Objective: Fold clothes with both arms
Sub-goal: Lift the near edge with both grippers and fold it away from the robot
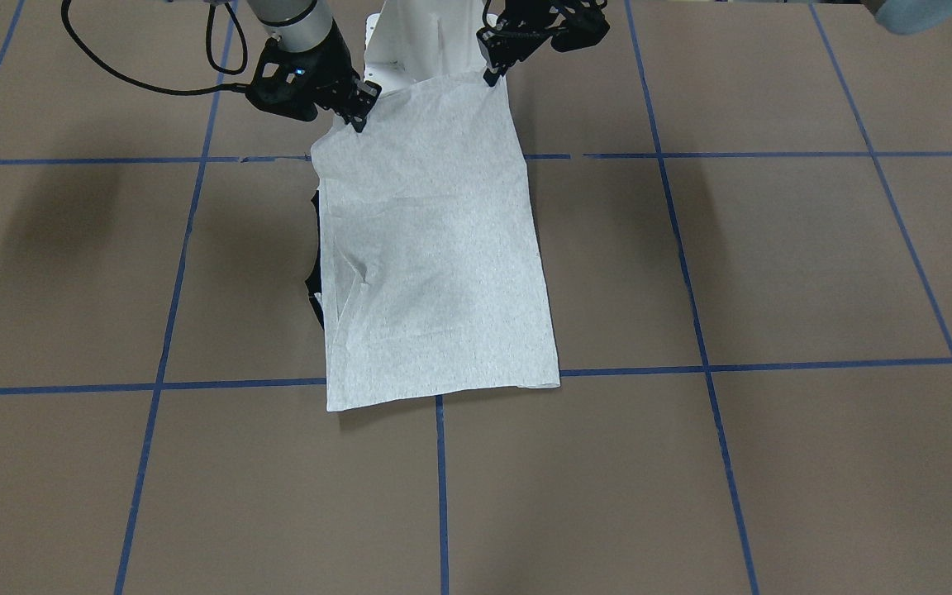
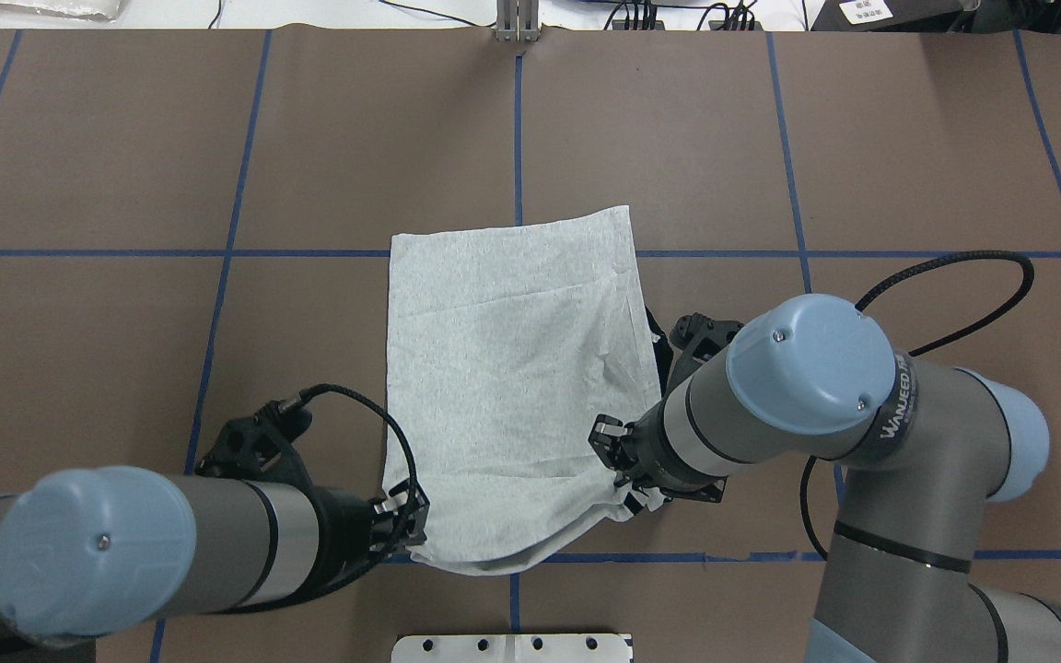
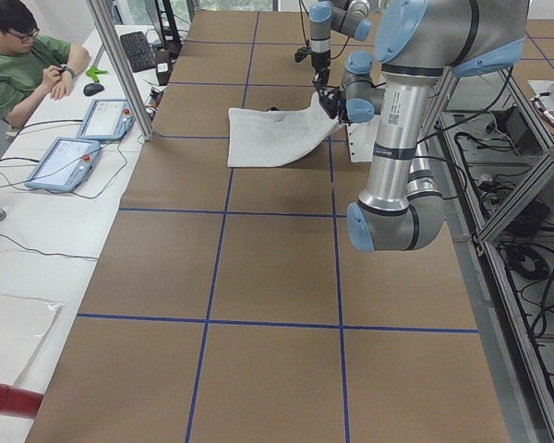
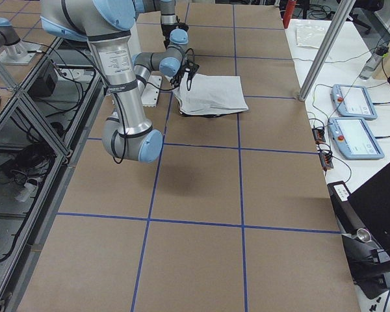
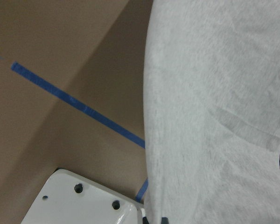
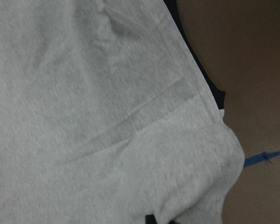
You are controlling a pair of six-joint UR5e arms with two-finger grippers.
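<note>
Both grippers are engaged on one garment.

The left gripper is closed on the near corner of the grey T-shirt and holds that corner raised off the table.

The right gripper is likewise pinched on the opposite near corner, at about the same height. The hem edge sags in a shallow curve between the two grippers.

From the grippers the T-shirt slopes down and away from the robot. Its far end lies flat on the table, well beyond both fingertips, and crosses a blue tape line.

The garment is folded into a narrow rectangle with plain grey fabric uppermost; no print shows.

A strip of black trim protrudes from the long edge on the right gripper's side, just ahead of that gripper.

A white base plate sits below and behind the grippers, between them.

In both wrist views cloth covers half the frame or more and the fingertips are barely visible. The grip is therefore judged from the front-facing view, where each pair of fingers appears to meet on the fabric.

A seated person is at the bench, well apart from both grippers.
</note>
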